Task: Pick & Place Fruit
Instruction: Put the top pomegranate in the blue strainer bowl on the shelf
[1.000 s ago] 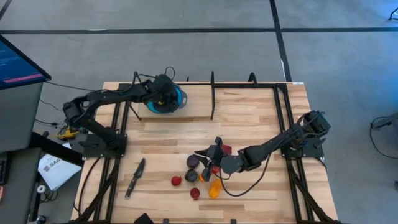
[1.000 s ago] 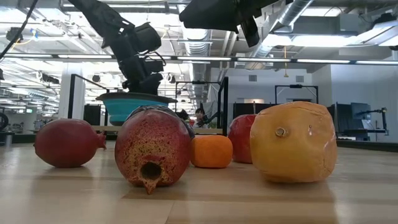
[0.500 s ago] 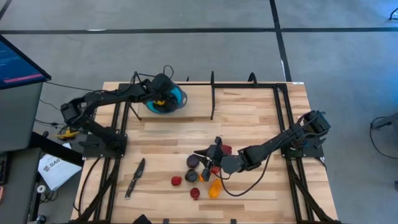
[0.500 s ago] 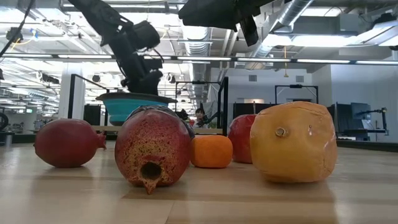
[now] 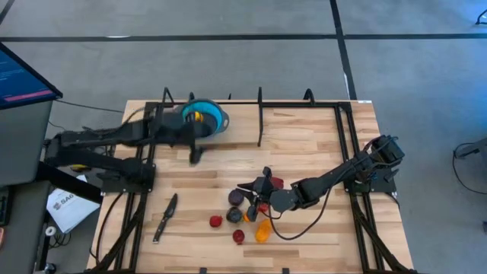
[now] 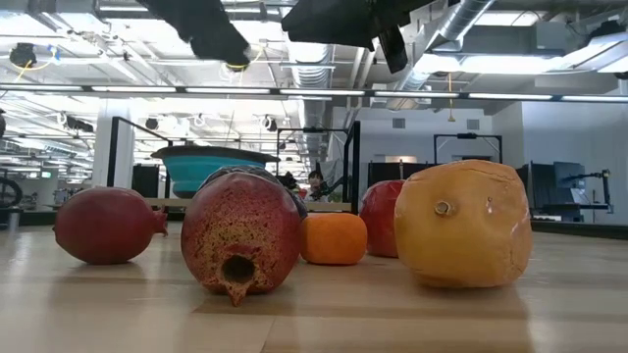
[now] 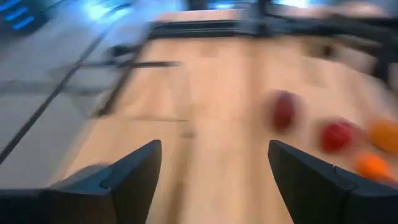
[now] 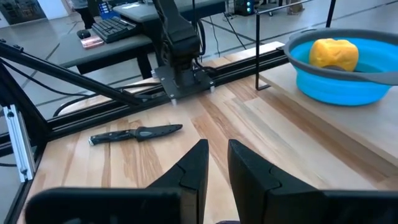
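Left arm: stretched almost flat across the table's far-left part, reaching from its base at the left edge toward the middle.
Left gripper (image 5: 195,154): high above bare wood just in front of the blue bowl (image 5: 218,124) – its two dark fingers (image 7: 134,180) stand wide apart with nothing between them.
Right arm: bent low from its base at the right edge, running in toward the fruit pile near the table's front centre.
Right gripper (image 5: 253,188): over the far side of the pile; in the right wrist view its fingers (image 8: 193,167) are nearly together, a thin gap between them, and nothing visible in the grip.
Bowl: blue with a grey rim, at the far edge of the table left of centre, holding one yellow fruit (image 8: 334,53).
Fruit pile: loose on the wood at front centre – a dark purple fruit (image 5: 237,198) beside the right gripper, a red fruit (image 5: 215,221) to its left, another red fruit (image 5: 239,237) nearest the front edge, and an orange fruit (image 5: 262,230) beside it.
Low view: a speckled red pomegranate (image 6: 241,235) in front, a large yellow fruit (image 6: 463,225) to its right, a small orange one (image 6: 334,238) between them farther back.
Knife (image 5: 165,218): dark, lying flat near the front-left, well apart from both grippers.
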Motion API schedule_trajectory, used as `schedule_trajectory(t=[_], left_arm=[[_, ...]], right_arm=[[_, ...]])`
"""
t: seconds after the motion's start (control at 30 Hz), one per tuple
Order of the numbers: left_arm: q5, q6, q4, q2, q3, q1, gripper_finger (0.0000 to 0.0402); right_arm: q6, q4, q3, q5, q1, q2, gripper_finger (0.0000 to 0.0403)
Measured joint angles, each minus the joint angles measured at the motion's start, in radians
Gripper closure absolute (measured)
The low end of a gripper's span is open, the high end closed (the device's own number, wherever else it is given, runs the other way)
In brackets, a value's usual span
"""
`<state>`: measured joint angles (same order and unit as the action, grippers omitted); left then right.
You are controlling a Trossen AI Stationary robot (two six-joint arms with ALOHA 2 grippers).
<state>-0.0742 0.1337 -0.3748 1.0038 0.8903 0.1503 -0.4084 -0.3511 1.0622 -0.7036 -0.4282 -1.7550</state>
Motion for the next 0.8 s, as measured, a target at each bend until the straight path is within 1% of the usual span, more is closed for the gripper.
schedule_trajectory(t=[0.07, 0.17, 0.23, 0.37, 0.5, 0.6, 0.67, 0.8], left_arm=[[-0.033, 0.016, 0.001, -0.024, -0.032, -0.127, 0.0122], [-0.136, -0.055, 0.000, -0.025, -0.076, -0.304, 0.0129], [-0.178, -0.123, 0.001, 0.003, -0.099, -0.399, 0.0134], [-0.183, -0.278, 0.000, 0.118, -0.121, -0.536, 0.0141], [-0.145, -0.378, 0.002, 0.269, -0.122, -0.621, 0.0141], [-0.129, -0.473, 0.035, 0.373, -0.122, -0.641, 0.0129], [-0.104, -0.536, 0.077, 0.434, -0.122, -0.639, 0.0114], [-0.005, -0.592, 0.170, 0.523, -0.122, -0.634, 0.0072]], right_arm=[[0.014, 0.013, 0.000, 0.000, -0.003, 0.000, 0.0347], [0.018, 0.071, 0.000, -0.001, -0.014, 0.013, 0.0347], [0.017, 0.105, 0.000, -0.001, -0.023, 0.028, 0.0347], [0.016, 0.135, 0.000, -0.001, -0.034, 0.042, 0.0347], [0.011, 0.134, 0.000, -0.002, -0.037, 0.042, 0.0347], [0.000, 0.135, 0.000, -0.002, -0.036, 0.042, 0.0347], [0.000, 0.134, 0.000, -0.002, -0.036, 0.042, 0.0347], [0.000, 0.134, 0.000, -0.002, -0.036, 0.042, 0.0347]])
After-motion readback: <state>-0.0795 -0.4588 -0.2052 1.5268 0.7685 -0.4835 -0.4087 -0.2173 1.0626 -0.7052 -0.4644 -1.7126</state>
